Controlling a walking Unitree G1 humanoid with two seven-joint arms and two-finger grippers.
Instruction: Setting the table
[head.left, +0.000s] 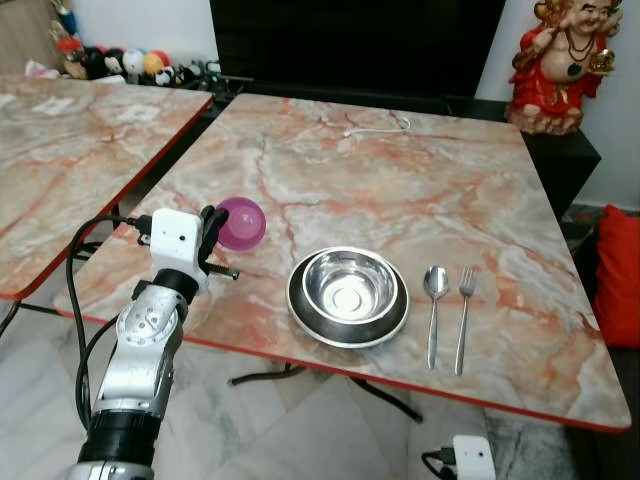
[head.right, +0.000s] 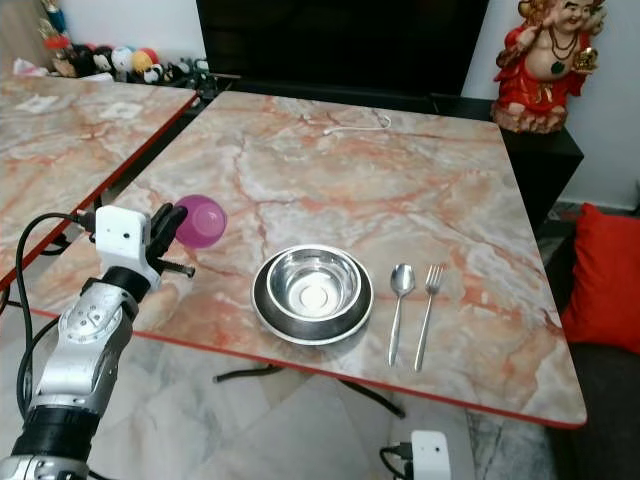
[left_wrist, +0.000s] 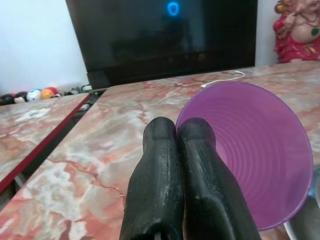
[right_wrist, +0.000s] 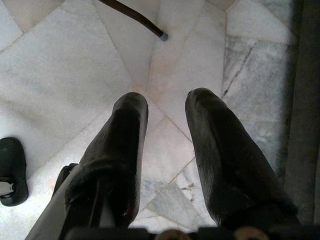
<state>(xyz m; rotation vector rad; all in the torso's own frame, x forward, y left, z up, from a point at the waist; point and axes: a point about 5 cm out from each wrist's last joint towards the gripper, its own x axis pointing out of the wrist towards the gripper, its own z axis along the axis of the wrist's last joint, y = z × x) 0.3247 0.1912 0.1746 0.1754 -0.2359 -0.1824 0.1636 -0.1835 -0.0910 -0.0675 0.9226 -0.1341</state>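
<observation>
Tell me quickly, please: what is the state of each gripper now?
Left gripper: closed on the rim of the purple cup, at the table's near left edge.
Right gripper: open, holding nothing, hanging over the floor.

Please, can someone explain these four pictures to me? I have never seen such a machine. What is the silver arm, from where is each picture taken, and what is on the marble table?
This is a humanoid robot setting a table. Two pictures come from a stereo camera on its head, looking down at the marble table. The other two come from cameras on its wrists, each looking along that arm's two black fingers.

The silver arm on the left ends in the left tool. Its fingers are pressed together on the rim of a purple cup, held tilted over the table's near left part.

On the table stand a steel bowl inside a dark plate; to their right lie a spoon and a fork, side by side.

The right tool hangs idle, open, above the tiled floor.
</observation>
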